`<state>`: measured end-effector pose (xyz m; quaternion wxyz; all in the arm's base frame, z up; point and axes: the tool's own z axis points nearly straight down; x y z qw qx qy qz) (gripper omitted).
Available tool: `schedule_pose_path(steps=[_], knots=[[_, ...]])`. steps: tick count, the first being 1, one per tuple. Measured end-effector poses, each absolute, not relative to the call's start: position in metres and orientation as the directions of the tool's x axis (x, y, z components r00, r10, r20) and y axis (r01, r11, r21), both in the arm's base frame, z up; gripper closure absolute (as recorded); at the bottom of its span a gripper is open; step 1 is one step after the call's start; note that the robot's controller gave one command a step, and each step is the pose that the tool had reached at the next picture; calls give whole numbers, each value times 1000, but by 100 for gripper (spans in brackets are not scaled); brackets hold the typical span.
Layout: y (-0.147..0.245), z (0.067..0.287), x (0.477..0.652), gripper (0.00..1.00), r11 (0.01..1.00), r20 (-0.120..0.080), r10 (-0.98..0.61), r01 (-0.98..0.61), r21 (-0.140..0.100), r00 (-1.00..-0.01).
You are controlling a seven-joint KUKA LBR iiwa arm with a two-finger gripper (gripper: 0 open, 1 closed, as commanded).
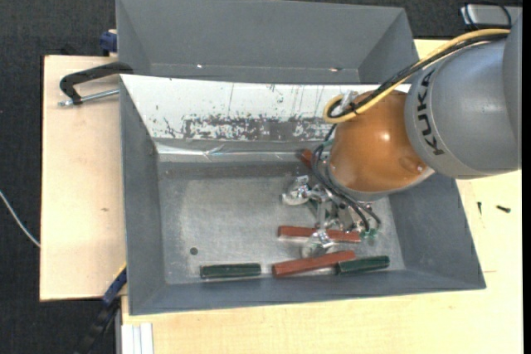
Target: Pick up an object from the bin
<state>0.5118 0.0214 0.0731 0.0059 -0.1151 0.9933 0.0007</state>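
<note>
My gripper is low in the bin's right half, just under the orange wrist cover. Directly beneath it lies a short red marker, flat on the floor and pointing left to right; metal parts of the gripper overlap its right end. A longer red marker lies just in front of it, near the front wall. A dark green marker rests at that one's right end.
Another dark green marker lies alone by the front wall, left of centre. The arm and its orange cover hide the bin's right rear floor. The front wall is close to the gripper.
</note>
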Motion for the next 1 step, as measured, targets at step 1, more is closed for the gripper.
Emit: schedule_pose_path(steps=[1], knots=[[21,76,511,100,974,-4,-227,-227,1,-974]])
